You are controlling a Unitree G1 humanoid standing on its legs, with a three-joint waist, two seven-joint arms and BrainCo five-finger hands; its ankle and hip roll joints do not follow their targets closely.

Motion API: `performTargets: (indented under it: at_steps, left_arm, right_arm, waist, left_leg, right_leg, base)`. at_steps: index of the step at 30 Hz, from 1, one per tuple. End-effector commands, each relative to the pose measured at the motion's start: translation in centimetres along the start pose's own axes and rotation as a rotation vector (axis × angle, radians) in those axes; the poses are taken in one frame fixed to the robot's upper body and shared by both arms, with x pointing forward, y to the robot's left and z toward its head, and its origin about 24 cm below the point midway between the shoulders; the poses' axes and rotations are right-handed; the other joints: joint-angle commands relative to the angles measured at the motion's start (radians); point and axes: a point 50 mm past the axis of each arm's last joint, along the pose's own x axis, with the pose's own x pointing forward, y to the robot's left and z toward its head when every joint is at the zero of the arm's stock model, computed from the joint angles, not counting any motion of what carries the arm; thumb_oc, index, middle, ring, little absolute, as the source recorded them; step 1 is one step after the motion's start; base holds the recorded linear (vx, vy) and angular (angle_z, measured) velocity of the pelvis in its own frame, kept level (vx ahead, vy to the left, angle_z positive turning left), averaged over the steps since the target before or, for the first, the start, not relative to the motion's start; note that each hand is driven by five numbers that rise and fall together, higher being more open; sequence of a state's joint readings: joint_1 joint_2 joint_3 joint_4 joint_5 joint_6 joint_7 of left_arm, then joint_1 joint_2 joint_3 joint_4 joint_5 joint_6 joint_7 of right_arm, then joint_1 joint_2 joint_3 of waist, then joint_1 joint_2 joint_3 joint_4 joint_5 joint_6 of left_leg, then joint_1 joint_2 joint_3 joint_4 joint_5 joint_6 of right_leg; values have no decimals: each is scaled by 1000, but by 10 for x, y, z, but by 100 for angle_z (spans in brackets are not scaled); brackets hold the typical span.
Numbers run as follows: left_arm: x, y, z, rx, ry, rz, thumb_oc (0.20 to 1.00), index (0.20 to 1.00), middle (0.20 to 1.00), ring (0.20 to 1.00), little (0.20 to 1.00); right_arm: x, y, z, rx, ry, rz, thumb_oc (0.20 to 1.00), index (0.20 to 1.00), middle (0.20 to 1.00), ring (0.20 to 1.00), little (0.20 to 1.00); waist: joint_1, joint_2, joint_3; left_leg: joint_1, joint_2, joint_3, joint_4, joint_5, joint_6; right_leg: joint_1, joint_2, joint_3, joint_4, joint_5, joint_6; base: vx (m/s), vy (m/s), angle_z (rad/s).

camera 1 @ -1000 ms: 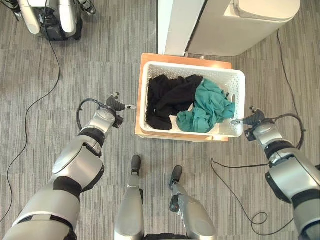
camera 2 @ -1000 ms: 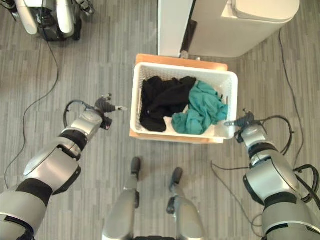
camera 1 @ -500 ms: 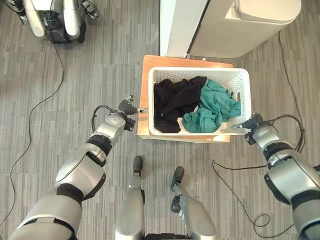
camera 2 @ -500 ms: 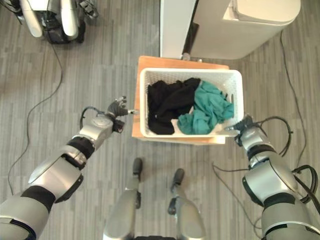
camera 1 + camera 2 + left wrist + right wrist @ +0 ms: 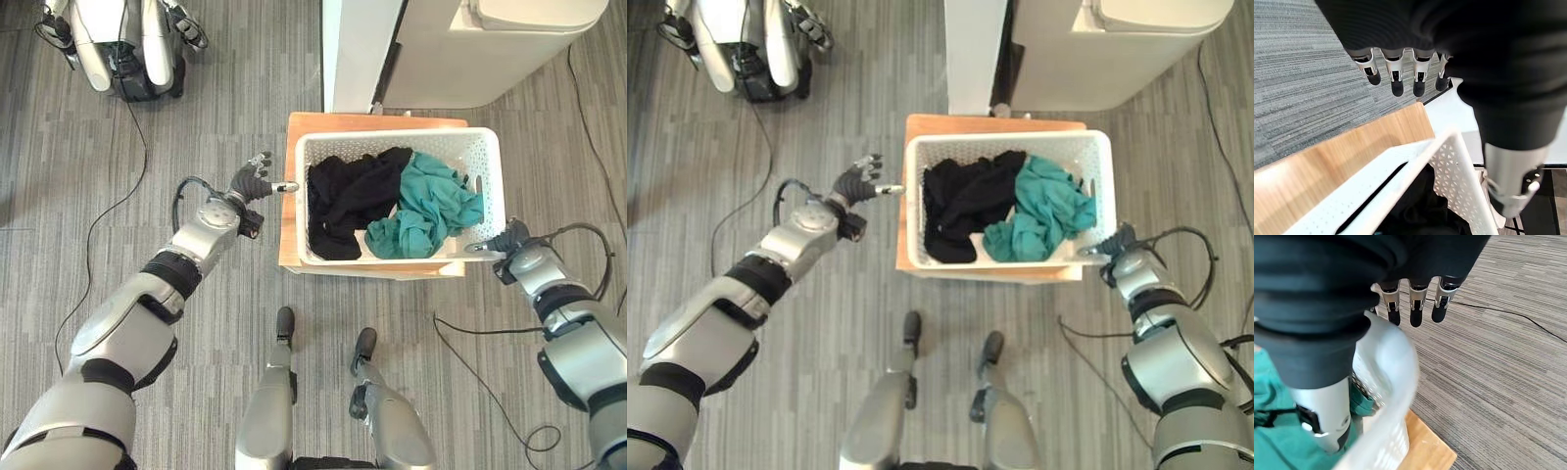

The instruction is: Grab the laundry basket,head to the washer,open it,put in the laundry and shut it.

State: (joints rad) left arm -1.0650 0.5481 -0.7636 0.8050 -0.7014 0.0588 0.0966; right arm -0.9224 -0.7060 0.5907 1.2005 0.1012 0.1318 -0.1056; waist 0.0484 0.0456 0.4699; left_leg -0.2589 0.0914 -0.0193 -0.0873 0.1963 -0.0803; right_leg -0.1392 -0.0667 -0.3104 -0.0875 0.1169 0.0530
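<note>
**Both hands at the basket's ends, nothing gripped**

From the head camera I see the white basket (image 5: 392, 147) sitting on a low wooden stand (image 5: 287, 196), right in front of the washer (image 5: 490, 49). Inside it, black clothes (image 5: 348, 196) lie on my left and a teal garment (image 5: 426, 206) on my right, the two touching in the middle.

My left hand (image 5: 251, 181) is just beside the basket's left end, with the thumb reaching toward the rim. In the left wrist view its fingers (image 5: 1396, 78) hang straight over the floor just outside the stand, curled round nothing, so I call that hand released.

My right hand (image 5: 509, 238) is at the basket's near right corner. In the right wrist view its fingers (image 5: 1413, 308) are straight and over the floor (image 5: 1508, 357) outside the wall, while the thumb comes down on the inside, next to the teal garment. The rim runs between thumb and fingers, but they are not clenched on it.

Another robot (image 5: 127, 44) stands at the far left.
</note>
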Motion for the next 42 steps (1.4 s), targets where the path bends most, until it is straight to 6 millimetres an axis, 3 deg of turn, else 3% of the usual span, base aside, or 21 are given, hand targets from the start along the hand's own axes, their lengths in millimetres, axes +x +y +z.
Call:
performTargets:
  at_steps: [1, 8, 11, 12, 14, 22, 33, 40, 42]
  left_arm:
    - [9, 2, 29, 77, -71, 18, 1000, 1000, 1000, 1000, 1000]
    - [14, 22, 4, 122, 83, 135, 1000, 1000, 1000, 1000, 1000]
    - [15, 7, 1, 51, 74, 110, 1000, 1000, 1000, 1000, 1000]
    - [15, -11, -4, -10, 59, 72, 1000, 1000, 1000, 1000, 1000]
    - [14, -29, -10, -68, 59, 37, 1000, 1000, 1000, 1000, 1000]
    - [15, -48, -7, -69, 52, -11, 1000, 1000, 1000, 1000, 1000]
    - [19, -35, -17, 151, 166, 31, 1000, 1000, 1000, 1000, 1000]
    - [22, -7, -1, 331, 209, 109, 1000, 1000, 1000, 1000, 1000]
    - [22, 0, 5, 358, 210, 131, 1000, 1000, 1000, 1000, 1000]
  right_arm:
    - [-1, -31, -9, -27, -5, -89, 1000, 1000, 1000, 1000, 1000]
    - [0, -29, 8, -28, -53, -84, 1000, 1000, 1000, 1000, 1000]
    - [0, -27, 13, -19, -63, -86, 1000, 1000, 1000, 1000, 1000]
    - [0, -21, 12, -19, -68, -81, 1000, 1000, 1000, 1000, 1000]
    - [-1, -12, 15, -15, -87, -68, 1000, 1000, 1000, 1000, 1000]
    - [-1, -14, 26, -19, -108, -79, 1000, 1000, 1000, 1000, 1000]
    - [0, -2, 45, -65, -118, -28, 1000, 1000, 1000, 1000, 1000]
    - [-1, 17, 69, -58, -120, 52, 1000, 1000, 1000, 1000, 1000]
    - [-1, 21, 68, -23, -99, 70, 1000, 1000, 1000, 1000, 1000]
  waist:
    - [14, -31, -18]
    - [5, -41, -7]
    - [2, -46, -4]
    - [-1, -49, -4]
    - [-5, -54, -2]
    - [-12, -61, 3]
    - [-17, -71, 10]
    - [-17, -80, 17]
    - [-18, -80, 18]
  left_leg:
    - [22, 28, 51, 22, -49, -2]
    - [20, 35, 57, 22, -48, -2]
    - [19, 35, 57, 16, -43, -3]
    - [18, 35, 56, 8, -42, -2]
    - [20, 35, 57, 3, -42, -1]
    - [21, 34, 62, 2, -43, 1]
    - [13, 37, 63, 0, -39, 1]
    - [2, 40, 66, 0, -32, 0]
    - [0, 40, 68, 0, -32, 0]
  right_leg:
    - [-9, -68, 13, 2, -16, 84]
    - [-18, -65, 21, 4, -17, 82]
    - [-19, -64, 21, 2, -16, 82]
    - [-21, -63, 19, 2, -17, 81]
    - [-21, -63, 19, 2, -16, 80]
    - [-24, -64, 20, 2, -14, 81]
    - [-40, -58, 29, 3, -10, 80]
    - [-58, -50, 42, 3, -4, 77]
    - [-62, -49, 44, 3, -3, 77]
  base:
    - [0, 0, 0]
    - [-5, 0, 0]
    - [0, 0, 0]
    - [-34, 1, 1]
    - [-20, 4, 0]
    - [0, 0, 0]
    - [0, 0, 0]
    - [-1, -2, -3]
    - [5, -10, -15]
